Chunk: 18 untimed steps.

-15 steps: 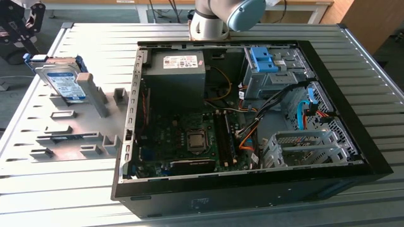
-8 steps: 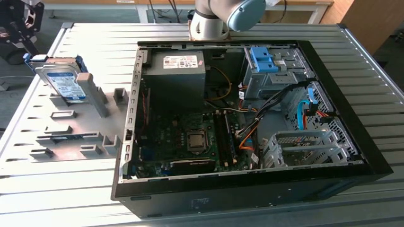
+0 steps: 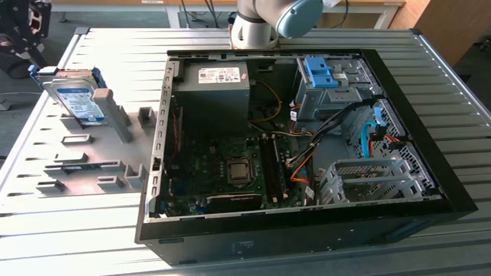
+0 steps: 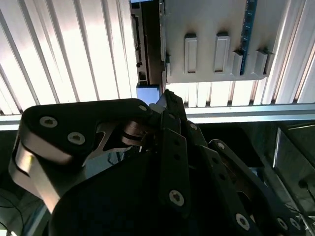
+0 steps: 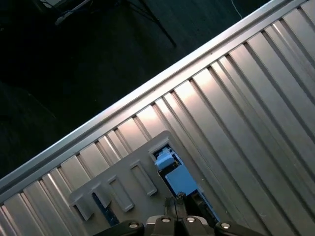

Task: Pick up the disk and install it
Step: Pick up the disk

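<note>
Desk (image 3: pixel 92 241): ribbed metal; it carries everything we list.
Rack (image 3: pixel 84 172): grey slotted plate at the exterior view's left.
Disk (image 3: pixel 77 99): on edge at the rack's far end, with blue rail along its top. The labelled face is turned toward the exterior view's camera. We cannot tell whether its long axis runs upright or level. The first wrist view (image 5: pixel 179 183) shows it edge-on from above.
Computer case (image 3: pixel 429 190): open, just beside the rack.
Power supply (image 3: pixel 215 86): grey box inside the case.
Arm (image 3: pixel 261 23): at the desk's far edge.
Blue bracket (image 3: pixel 322 72): inside the case.
Jaws: in both wrist views we see them pressed together, holding nothing, above the rack and apart from the disk.
</note>
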Each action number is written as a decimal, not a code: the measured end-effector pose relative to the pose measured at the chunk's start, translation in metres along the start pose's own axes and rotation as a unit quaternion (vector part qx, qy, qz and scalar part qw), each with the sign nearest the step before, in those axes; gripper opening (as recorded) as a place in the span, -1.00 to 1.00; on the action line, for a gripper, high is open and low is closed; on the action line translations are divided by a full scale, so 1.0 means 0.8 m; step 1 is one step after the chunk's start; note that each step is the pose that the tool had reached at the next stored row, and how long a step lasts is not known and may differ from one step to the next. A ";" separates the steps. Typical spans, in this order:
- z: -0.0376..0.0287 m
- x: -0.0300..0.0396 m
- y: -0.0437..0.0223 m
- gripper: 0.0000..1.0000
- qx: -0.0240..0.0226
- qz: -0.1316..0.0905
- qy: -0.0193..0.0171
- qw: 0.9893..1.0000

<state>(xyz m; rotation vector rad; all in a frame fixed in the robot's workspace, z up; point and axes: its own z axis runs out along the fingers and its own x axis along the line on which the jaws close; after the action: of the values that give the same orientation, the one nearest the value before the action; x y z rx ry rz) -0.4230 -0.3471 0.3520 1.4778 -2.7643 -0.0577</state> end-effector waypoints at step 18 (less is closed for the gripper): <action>0.0034 0.0000 -0.0001 -0.79 -0.002 -0.163 0.006 0.987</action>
<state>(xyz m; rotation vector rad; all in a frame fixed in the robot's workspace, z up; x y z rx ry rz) -0.4230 -0.3471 0.3493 1.9056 -2.4813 -0.0551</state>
